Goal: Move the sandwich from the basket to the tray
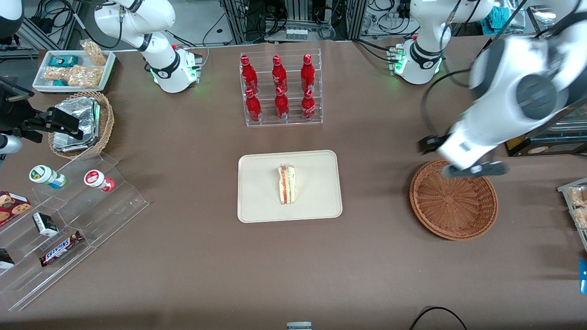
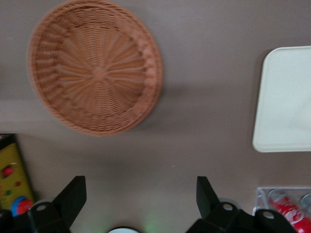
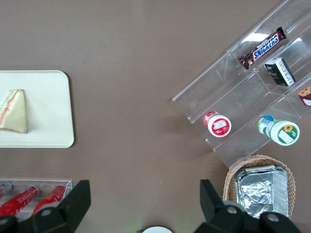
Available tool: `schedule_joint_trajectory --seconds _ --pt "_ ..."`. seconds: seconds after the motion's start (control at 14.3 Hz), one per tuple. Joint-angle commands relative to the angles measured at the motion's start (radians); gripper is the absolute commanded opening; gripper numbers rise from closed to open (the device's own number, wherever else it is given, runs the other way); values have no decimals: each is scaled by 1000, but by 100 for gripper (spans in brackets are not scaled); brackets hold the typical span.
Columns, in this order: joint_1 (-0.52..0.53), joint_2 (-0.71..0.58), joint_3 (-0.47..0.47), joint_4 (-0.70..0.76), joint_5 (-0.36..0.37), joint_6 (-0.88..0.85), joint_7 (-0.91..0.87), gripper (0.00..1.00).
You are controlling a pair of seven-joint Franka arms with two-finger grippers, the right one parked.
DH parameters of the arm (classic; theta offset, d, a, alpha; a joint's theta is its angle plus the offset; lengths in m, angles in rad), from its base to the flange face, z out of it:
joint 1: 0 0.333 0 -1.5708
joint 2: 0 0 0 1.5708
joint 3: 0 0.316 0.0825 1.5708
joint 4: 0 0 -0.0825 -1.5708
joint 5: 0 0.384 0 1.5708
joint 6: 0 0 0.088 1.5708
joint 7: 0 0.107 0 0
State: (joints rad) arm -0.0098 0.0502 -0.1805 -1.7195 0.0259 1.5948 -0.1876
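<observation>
One sandwich [image 1: 287, 184] lies near the middle of the cream tray [image 1: 257, 206], standing on its edge with the orange and green filling showing, so by the look of things the placing itself is done and what remains is only getting the working arm clear. The gripper [image 2: 141, 196] hangs high above the table beside the reddish-brown basket [image 1: 454, 201], well apart from the tray, with its two fingers spread wide and nothing between them. No further grasp seems called for; the sensible next move would be to carry the arm back toward its rest pose without dipping near the basket rim. That basket is bare inside, only woven wicker showing in the wrist view. Toward the parked arm's end of the table, a lighter, deeper wicker basket [image 1: 106, 120] holds foil packets [image 1: 77, 123], and a small white tray [image 1: 108, 68] carries snack packets. A clear rack [image 1: 280, 120], farther from the front camera than the cream tray, holds six red bottles [image 1: 280, 87] in two rows.
</observation>
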Motion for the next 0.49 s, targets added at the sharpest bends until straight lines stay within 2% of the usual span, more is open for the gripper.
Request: schedule_joint_trajectory --seconds 0.0,0.42 --pt "94 -116 -14 -34 17 -22 97 100" --pt "125 -130 21 70 3 -53 128 100"
